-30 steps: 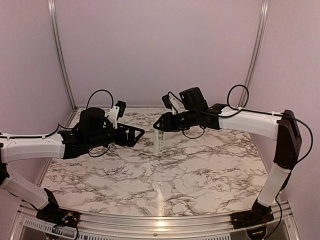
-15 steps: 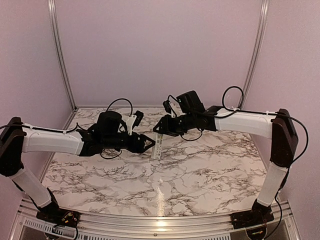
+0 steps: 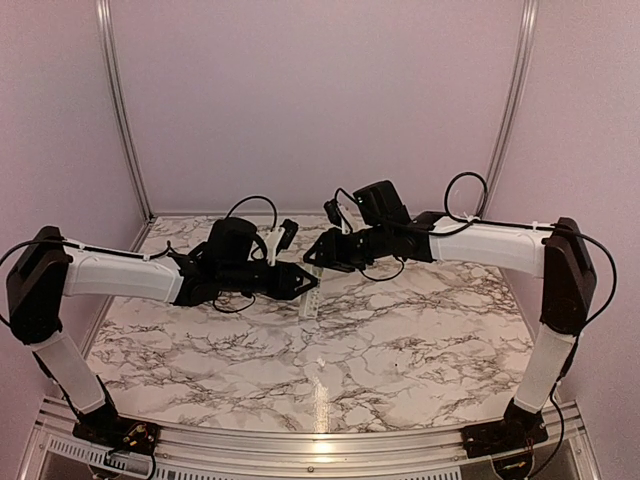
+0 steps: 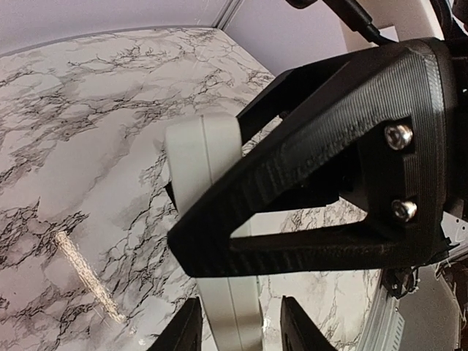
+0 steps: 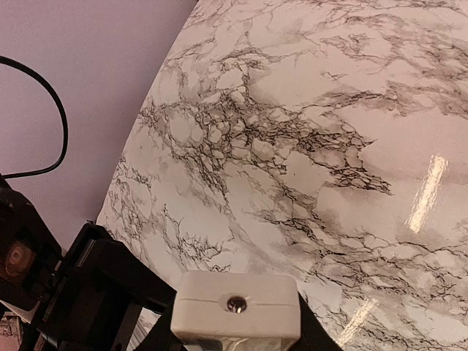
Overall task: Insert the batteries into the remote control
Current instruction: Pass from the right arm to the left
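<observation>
The remote control (image 3: pixel 311 297) is slim and white, and hangs roughly upright over the middle of the marble table. My right gripper (image 3: pixel 318 254) is shut on its upper end. In the right wrist view, the remote control's end face (image 5: pixel 235 311) shows a small lens and sits in that gripper (image 5: pixel 235 342). My left gripper (image 3: pixel 303 285) has come in from the left at the remote's lower part. In the left wrist view, the remote control (image 4: pixel 201 157) runs between that gripper's (image 4: pixel 238 329) two fingertips, with a gap on the right side. The right gripper's finger (image 4: pixel 329 168) covers the remote's middle. The batteries are out of view.
The marble tabletop (image 3: pixel 400 340) lies under both arms. Purple walls and metal corner posts (image 3: pixel 120 110) close off the back and sides. The left arm's black wrist (image 5: pixel 73 292) fills the lower left of the right wrist view.
My left arm has swung right from open table to the remote, and its jaws have narrowed around the lower part. The right gripper has dropped slightly, still holding the remote.
</observation>
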`<state>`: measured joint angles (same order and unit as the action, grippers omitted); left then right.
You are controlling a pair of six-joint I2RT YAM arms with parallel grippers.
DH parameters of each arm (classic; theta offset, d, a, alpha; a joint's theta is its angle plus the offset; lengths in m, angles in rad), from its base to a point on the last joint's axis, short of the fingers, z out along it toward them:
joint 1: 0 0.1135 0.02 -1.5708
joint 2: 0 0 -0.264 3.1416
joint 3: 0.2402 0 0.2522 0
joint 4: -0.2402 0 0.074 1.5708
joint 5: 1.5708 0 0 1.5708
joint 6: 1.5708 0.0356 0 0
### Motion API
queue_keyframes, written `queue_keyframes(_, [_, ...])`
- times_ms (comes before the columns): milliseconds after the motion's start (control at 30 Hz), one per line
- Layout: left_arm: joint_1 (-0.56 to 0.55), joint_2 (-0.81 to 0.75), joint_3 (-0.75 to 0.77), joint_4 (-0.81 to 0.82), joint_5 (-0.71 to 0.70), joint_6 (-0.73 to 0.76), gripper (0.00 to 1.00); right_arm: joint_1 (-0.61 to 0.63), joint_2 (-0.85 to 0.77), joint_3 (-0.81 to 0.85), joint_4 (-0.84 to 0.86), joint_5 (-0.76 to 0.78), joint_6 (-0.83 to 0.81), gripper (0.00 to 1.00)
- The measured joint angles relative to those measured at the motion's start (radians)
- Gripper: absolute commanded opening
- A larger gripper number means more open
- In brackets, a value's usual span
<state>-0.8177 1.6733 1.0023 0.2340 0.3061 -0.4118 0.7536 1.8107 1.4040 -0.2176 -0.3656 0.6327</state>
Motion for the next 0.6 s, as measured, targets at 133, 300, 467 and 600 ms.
queue_keyframes(133, [0.000, 0.010, 0.009, -0.002, -0.001, -0.004, 0.23, 0.000, 0.000, 0.000, 0.001, -0.014, 0.000, 0.05])
queue_keyframes(300, [0.008, 0.012, 0.011, -0.004, 0.002, -0.034, 0.14, 0.000, 0.000, 0.000, 0.009, -0.014, 0.003, 0.37])
queue_keyframes(467, [0.029, 0.012, 0.003, 0.032, 0.064, -0.062, 0.12, -0.017, -0.005, -0.012, 0.030, -0.052, 0.002, 0.51])
queue_keyframes(600, [0.059, 0.012, -0.042, 0.114, 0.143, -0.105, 0.12, -0.040, -0.037, -0.077, 0.090, -0.112, 0.004, 0.53])
